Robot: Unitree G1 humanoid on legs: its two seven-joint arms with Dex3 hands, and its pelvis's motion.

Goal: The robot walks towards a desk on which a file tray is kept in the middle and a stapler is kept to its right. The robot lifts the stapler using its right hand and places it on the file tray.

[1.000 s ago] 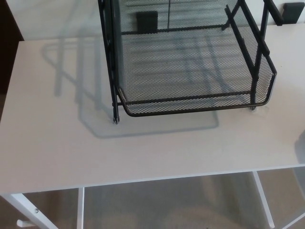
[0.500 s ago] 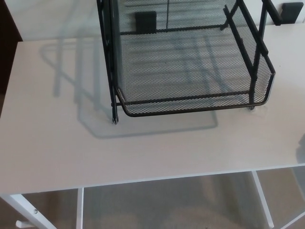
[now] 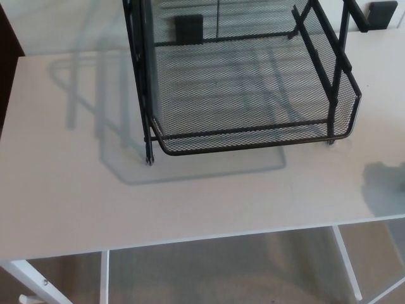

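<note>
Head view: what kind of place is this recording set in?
Probably an office or study workspace: a plain white desk with a black wire-mesh file tray standing on it, and what looks like beige carpeted floor below the desk's white legs.

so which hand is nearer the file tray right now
Neither can be judged: no hand is in view. Only a grey shadow lies on the desk right of the file tray, perhaps the right arm's.
</note>
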